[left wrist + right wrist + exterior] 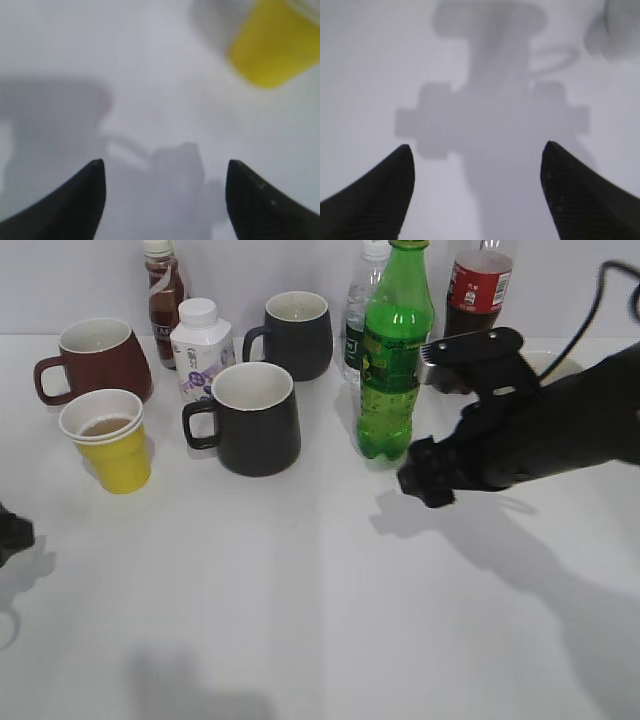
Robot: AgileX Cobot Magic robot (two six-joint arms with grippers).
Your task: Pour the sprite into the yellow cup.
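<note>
The sprite (393, 360), a tall green bottle with a green-yellow label, stands upright right of centre. The yellow cup (110, 440) stands at the left, with some brownish liquid inside; its blurred yellow wall shows at the top right of the left wrist view (272, 47). My right gripper (428, 480) is open and empty, just right of and in front of the sprite's base, above the table; the right wrist view (477, 155) shows only bare table between its fingers. My left gripper (165, 170) is open and empty; only a bit of that arm shows at the exterior view's left edge.
Two dark mugs (250, 420) (295, 335) and a red-brown mug (95, 360) stand near the cup. A small white bottle (202, 348), a brown drink bottle (164, 295), a clear water bottle (362, 305) and a cola bottle (478, 285) stand behind.
</note>
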